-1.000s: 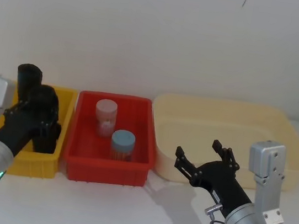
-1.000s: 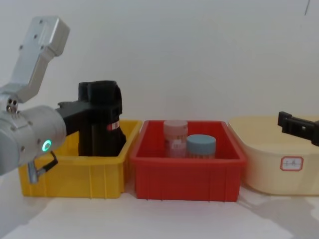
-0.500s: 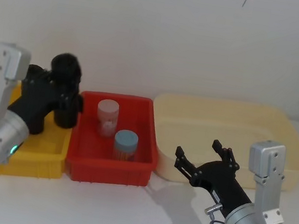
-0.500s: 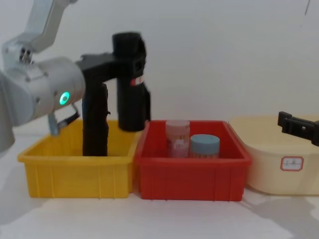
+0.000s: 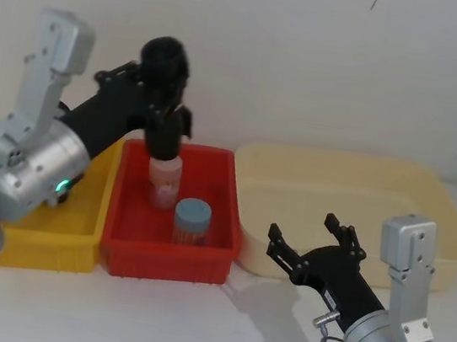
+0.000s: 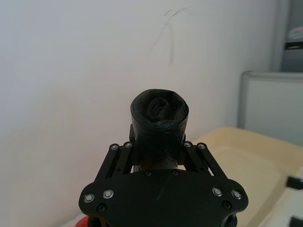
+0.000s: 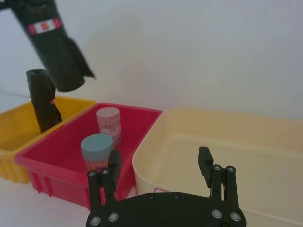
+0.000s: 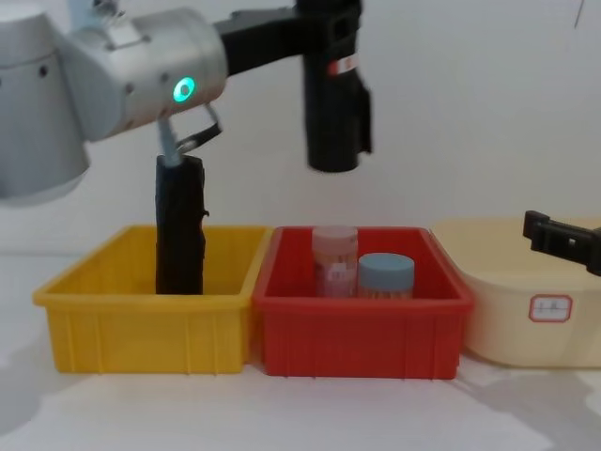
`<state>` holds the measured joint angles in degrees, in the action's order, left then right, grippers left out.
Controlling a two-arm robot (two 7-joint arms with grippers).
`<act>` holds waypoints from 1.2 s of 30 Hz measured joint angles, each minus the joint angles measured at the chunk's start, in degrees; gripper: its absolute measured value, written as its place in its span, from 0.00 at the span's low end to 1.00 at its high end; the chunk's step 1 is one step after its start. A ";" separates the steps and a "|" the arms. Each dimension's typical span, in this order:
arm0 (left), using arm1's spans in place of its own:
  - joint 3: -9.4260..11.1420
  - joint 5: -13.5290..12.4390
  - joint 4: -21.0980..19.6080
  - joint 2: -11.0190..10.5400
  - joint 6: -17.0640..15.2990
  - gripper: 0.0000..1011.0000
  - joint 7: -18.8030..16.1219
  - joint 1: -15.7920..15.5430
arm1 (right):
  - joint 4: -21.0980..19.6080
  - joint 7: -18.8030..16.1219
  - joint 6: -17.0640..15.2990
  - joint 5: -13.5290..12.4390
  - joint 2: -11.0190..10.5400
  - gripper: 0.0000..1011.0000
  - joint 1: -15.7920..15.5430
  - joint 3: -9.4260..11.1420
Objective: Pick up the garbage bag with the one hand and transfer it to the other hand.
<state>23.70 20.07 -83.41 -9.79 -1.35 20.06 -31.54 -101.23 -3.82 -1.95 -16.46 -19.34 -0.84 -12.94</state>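
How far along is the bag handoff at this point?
Done: the left gripper is shut on the garbage bag, held up in the air above the red bin. In hand: the bag hangs well apart from the right gripper, open low before the cream tub. Left: bring the two together, close the right gripper, open the left.

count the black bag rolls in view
2. The stickered garbage bag is held by the left end effector in the air above the red bin; a plain roll stands in the yellow bin. None looks hidden.
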 joint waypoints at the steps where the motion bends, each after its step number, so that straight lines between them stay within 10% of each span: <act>1: 0.37 0.33 0.44 0.39 -0.07 0.39 0.79 -0.80 | 0.00 0.00 0.00 0.00 0.00 0.99 0.00 0.00; 36: 6.59 7.35 13.00 7.67 -3.51 0.39 10.23 -8.99 | 0.00 0.00 0.00 0.00 0.00 0.99 0.00 0.00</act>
<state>30.29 27.42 -70.41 -2.12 -4.86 30.29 -40.53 -101.23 -3.83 -1.95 -16.46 -19.33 -0.84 -12.94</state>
